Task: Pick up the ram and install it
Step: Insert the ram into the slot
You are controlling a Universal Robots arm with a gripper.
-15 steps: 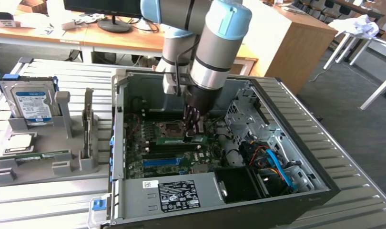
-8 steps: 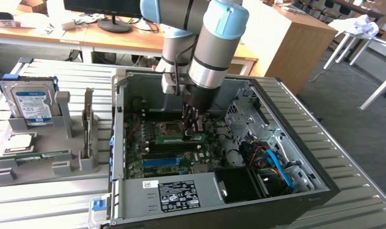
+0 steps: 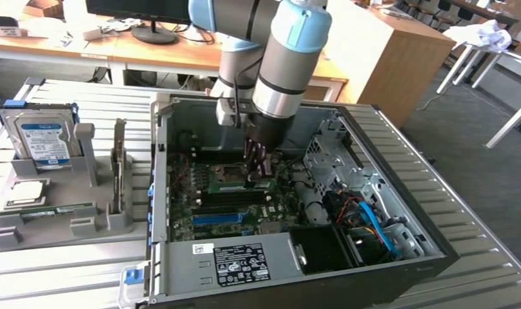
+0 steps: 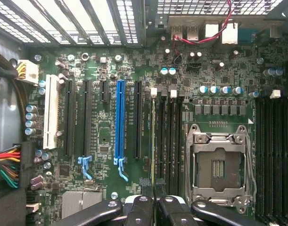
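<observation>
Slatted metal table [image 3: 72, 270] nearest, with the open computer case [image 3: 440, 257] laid flat on it, its motherboard [image 4: 101, 117] exposed. Deeper in, the gripper [image 4: 154, 207] is seen clamped tight on the ram [image 4: 153, 141], so the pick-up is judged done. The stick is held on edge, right along the outermost memory slot of the bank beside the empty processor socket [image 4: 218, 165]; the neighbouring slots [image 4: 168, 141] are seen bare. Its long axis is lined up with that slot, running across between the exterior view's left and right, contact edge down. Whether it is fully seated cannot be told, so the install is counted as under way, not finished. Off to the exterior view's left, a hard drive [image 3: 44, 145] is stood in a grey holder [image 3: 63, 232]. Farthest back, desks and a monitor [image 3: 149, 9] are made out.
</observation>
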